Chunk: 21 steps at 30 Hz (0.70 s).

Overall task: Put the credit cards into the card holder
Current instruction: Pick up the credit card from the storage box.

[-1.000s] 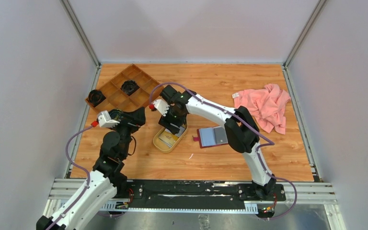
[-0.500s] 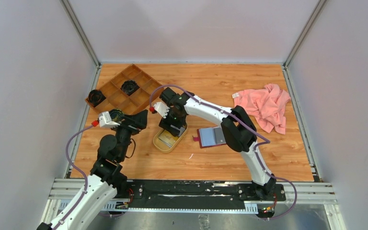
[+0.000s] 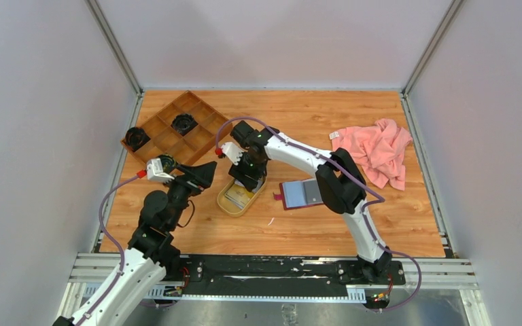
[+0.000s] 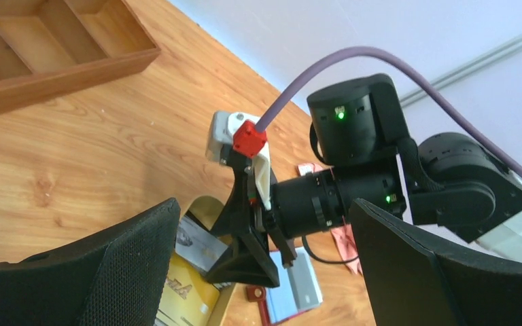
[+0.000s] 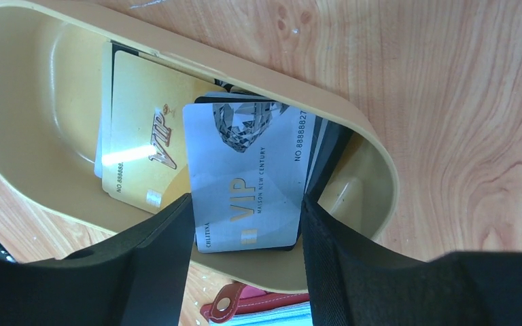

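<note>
Several credit cards lie in an oval tan tray [image 3: 225,203]. A greyish-white VIP card [image 5: 245,176] lies on top of dark cards, beside a gold VIP card [image 5: 143,129]. My right gripper [image 3: 247,178] points down into the tray, and its jaws [image 5: 246,204] stand apart along the grey card's two long edges. The dark red card holder [image 3: 301,193] lies open on the table right of the tray, grey-blue inside up. Its snap tab [image 5: 228,307] shows below the tray rim. My left gripper [image 3: 200,173] is open and empty in the air left of the tray.
A brown compartmented wooden box [image 3: 170,129] with three black round things [image 3: 136,138] stands at the back left. A pink cloth [image 3: 377,149] lies at the right. Grey walls close in the table on three sides.
My left gripper has swung right and nearer the tray. My right gripper has stayed over the tray, shifting only slightly.
</note>
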Each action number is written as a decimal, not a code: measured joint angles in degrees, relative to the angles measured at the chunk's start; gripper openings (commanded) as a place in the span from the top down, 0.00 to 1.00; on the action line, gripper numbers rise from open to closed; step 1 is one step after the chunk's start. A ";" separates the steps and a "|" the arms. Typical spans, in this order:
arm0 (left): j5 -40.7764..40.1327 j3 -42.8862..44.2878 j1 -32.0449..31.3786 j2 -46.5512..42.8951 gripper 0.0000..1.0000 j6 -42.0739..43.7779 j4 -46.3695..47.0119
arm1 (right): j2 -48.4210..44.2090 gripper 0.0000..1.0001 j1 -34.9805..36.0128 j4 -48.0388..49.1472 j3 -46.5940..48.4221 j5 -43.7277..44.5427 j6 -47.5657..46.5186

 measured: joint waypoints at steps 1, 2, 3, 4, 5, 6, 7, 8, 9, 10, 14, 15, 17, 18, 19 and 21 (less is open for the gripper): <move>0.57 -0.17 0.00 -0.04 0.01 -0.44 0.00 | -0.02 0.71 -0.28 0.02 -0.04 -0.76 0.00; 1.18 -0.46 0.00 -0.04 0.02 -0.98 -0.07 | -0.07 0.72 -0.52 0.02 -0.07 -1.33 0.00; 1.70 -0.76 0.00 -0.02 0.03 -1.44 -0.17 | -0.17 0.72 -0.83 0.04 -0.13 -2.21 0.00; 2.36 -1.18 0.00 0.02 0.06 -2.12 -0.33 | -0.31 0.72 -1.01 0.07 -0.22 -2.84 0.02; 3.02 -1.60 0.00 0.15 0.07 -2.82 -0.35 | -0.44 0.73 -1.27 0.13 -0.35 -3.63 0.00; 3.50 -1.88 0.00 0.39 0.09 -3.34 -0.44 | -0.55 0.72 -1.42 0.17 -0.44 -4.46 0.00; 4.09 -2.12 0.00 0.83 0.11 -3.91 -0.61 | -0.66 0.72 -1.64 0.20 -0.50 -5.11 0.00; 4.50 -2.21 0.00 1.36 0.12 -4.35 -0.74 | -0.72 0.71 -1.86 0.26 -0.59 -5.97 0.02; 5.09 -2.25 0.00 2.19 0.13 -4.85 -0.81 | -0.74 0.71 -2.03 0.28 -0.61 -6.88 0.09; 5.62 -2.25 0.00 3.04 0.14 -5.16 -0.85 | -0.76 0.71 -2.23 0.22 -0.61 -7.61 0.04; 7.37 -2.25 0.00 6.82 0.18 -6.10 -1.03 | -0.98 0.71 -2.71 0.09 -0.63 -10.21 -0.04; 7.80 -2.25 0.00 7.85 0.20 -6.23 -1.09 | -1.05 0.71 -2.80 0.07 -0.63 -10.91 0.20; 8.50 -2.10 0.00 9.77 0.23 -6.45 -1.33 | -1.07 0.72 -2.97 0.04 -0.63 -11.76 0.22; 8.83 -1.97 0.00 10.60 0.24 -6.56 -1.40 | -1.05 0.72 -3.04 0.02 -0.63 -12.13 0.22; 9.09 -1.84 0.00 11.43 0.25 -6.64 -1.46 | -1.05 0.72 -3.10 0.02 -0.63 -12.41 0.22; 9.51 -1.60 0.00 12.81 0.25 -6.82 -1.53 | -1.07 0.69 -3.30 0.02 -0.63 -12.79 0.22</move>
